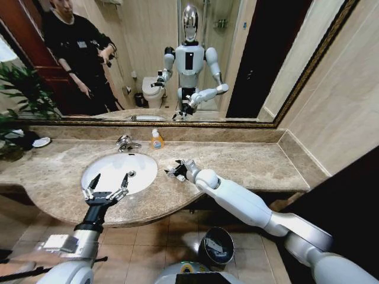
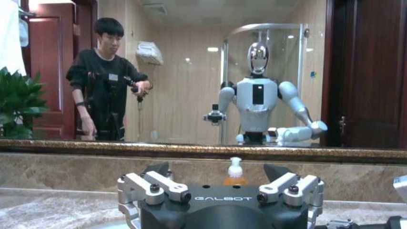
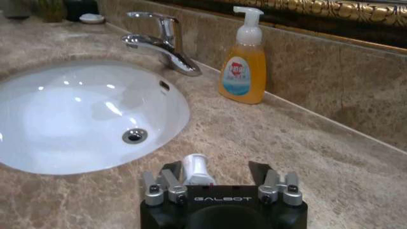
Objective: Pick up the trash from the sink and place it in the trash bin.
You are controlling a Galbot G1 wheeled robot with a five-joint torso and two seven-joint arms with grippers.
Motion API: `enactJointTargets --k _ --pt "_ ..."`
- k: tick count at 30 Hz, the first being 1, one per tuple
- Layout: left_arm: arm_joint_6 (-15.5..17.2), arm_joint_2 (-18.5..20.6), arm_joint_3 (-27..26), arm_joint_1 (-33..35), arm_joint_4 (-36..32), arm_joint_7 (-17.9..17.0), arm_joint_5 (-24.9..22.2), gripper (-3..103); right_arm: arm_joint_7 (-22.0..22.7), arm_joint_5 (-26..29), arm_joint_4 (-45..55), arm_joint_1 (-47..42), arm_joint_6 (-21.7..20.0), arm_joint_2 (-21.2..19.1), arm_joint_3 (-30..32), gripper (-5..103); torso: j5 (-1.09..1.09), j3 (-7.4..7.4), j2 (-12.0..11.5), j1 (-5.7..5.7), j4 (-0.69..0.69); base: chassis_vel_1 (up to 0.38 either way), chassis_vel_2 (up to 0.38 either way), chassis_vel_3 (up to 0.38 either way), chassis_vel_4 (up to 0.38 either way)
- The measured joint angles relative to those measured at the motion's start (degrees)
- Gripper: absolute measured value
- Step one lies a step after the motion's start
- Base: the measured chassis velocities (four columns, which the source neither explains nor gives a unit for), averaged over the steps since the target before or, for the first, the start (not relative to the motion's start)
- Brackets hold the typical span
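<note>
R gripper (image 3: 219,177) closing on tiny white tube (image 3: 198,168) beside sink (image 1: 89,170) rim, L gripper (image 1: 106,184) open

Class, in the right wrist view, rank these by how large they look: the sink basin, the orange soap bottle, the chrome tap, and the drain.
1. Sink basin: largest by far.
2. and 3. Orange soap bottle and chrome tap: they look alike in extent, so I would not rank one over the other.
4. Drain: smallest.

Beige marble counter (image 1: 249,160), gilt-framed mirror (image 1: 237,53), tan floor tiles (image 1: 154,236), potted plant (image 1: 21,94).
</note>
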Motion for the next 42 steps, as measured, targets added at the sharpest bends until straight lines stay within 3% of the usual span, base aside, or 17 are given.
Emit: enactJointTargets --k 4,9,14,17,23,26,29,32,34,38,42 --pt "0.0 0.0 0.0 0.0 0.0 0.0 0.0 100 -0.3 -0.3 0.7 0.1 0.0 -1.0 -0.2 55 0.00 0.00 0.0 0.00 0.00 0.000 0.000 0.000 0.000" --pt "0.0 0.0 0.0 0.0 0.0 0.0 0.0 100 -0.5 -0.1 3.2 -0.4 -0.4 -3.1 -0.1 51 0.00 0.00 0.0 0.00 0.00 0.000 0.000 0.000 0.000" --pt "0.0 0.0 0.0 0.0 0.0 0.0 0.0 100 -1.0 0.0 3.9 -0.9 -0.6 -3.9 0.5 39 0.00 0.00 0.0 0.00 0.00 0.000 0.000 0.000 0.000" --pt "0.0 0.0 0.0 0.0 0.0 0.0 0.0 100 -1.1 0.0 4.1 -1.5 -0.8 -3.9 0.8 24 0.00 0.00 0.0 0.00 0.00 0.000 0.000 0.000 0.000" --pt "0.0 0.0 0.0 0.0 0.0 0.0 0.0 100 -1.1 0.0 4.3 -1.6 -0.7 -3.6 0.3 15 0.00 -0.01 0.0 -0.01 0.00 0.000 0.000 0.000 0.000" --pt "0.0 0.0 0.0 0.0 0.0 0.0 0.0 100 -1.2 -0.1 4.5 -1.5 -0.7 -3.5 -0.1 20 0.00 -0.01 0.0 0.00 0.00 0.000 0.000 0.000 0.000" --pt "0.0 0.0 0.0 0.0 0.0 0.0 0.0 100 -1.2 -0.1 4.6 -1.3 -0.7 -3.5 -0.3 18 0.00 -0.01 0.0 -0.01 0.00 0.000 0.000 0.000 0.000" --pt "0.0 0.0 0.0 0.0 0.0 0.0 0.0 100 -1.0 0.0 4.6 -1.3 -0.6 -3.5 -0.2 11 0.00 0.00 0.0 0.00 0.00 0.000 0.000 0.000 0.000" --pt "0.0 0.0 0.0 0.0 0.0 0.0 0.0 100 -0.9 0.0 4.9 -1.3 -0.7 -3.7 0.1 0 0.00 0.00 0.0 0.00 0.00 0.000 0.000 0.000 0.000" --pt "0.0 0.0 0.0 0.0 0.0 0.0 0.0 100 -1.0 -0.1 5.4 -1.6 -0.7 -4.1 0.9 8 0.00 0.00 0.0 0.00 0.00 0.000 0.000 0.000 0.000" --pt "0.0 0.0 0.0 0.0 0.0 0.0 0.0 100 -1.5 0.0 6.1 -1.8 -0.6 -4.7 2.1 24 0.00 0.00 0.0 0.00 0.00 0.000 0.000 0.000 0.000"
